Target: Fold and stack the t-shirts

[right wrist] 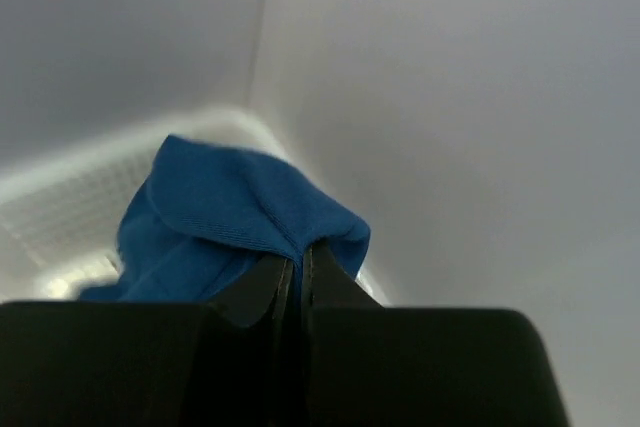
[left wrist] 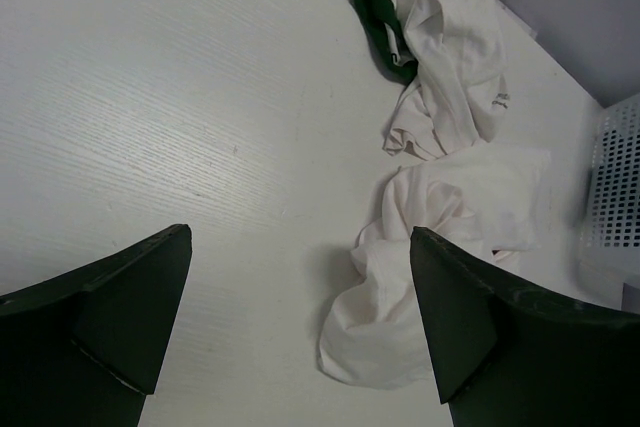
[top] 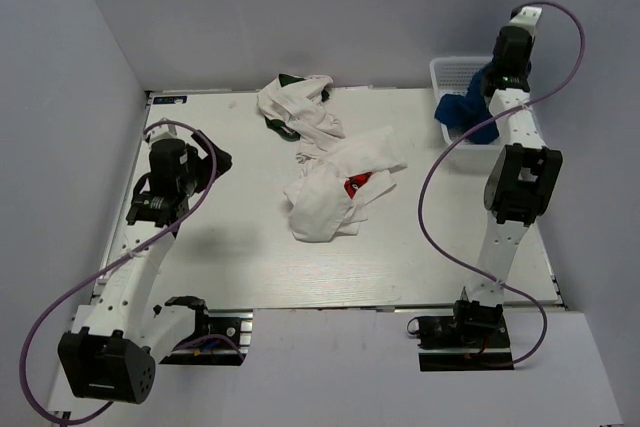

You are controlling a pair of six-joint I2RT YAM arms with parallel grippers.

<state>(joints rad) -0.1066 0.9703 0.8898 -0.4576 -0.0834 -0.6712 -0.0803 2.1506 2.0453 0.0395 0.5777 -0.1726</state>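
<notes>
My right gripper (right wrist: 298, 259) is shut on the royal blue t-shirt (right wrist: 215, 217), holding it raised above the white mesh basket (top: 452, 74); the shirt hangs down into the basket in the top view (top: 466, 112). A crumpled white t-shirt with red print (top: 338, 187) lies mid-table. A white t-shirt with dark green parts (top: 298, 107) lies behind it. Both show in the left wrist view, the red-print one (left wrist: 430, 247) just ahead of the jaws and the green one (left wrist: 440, 37) farther off. My left gripper (left wrist: 300, 327) is open and empty above bare table, left of the shirts (top: 205, 162).
The table (top: 220, 247) is white with grey walls close on the left, back and right. The basket's corner shows at the right edge of the left wrist view (left wrist: 615, 197). A purple cable loops from each arm.
</notes>
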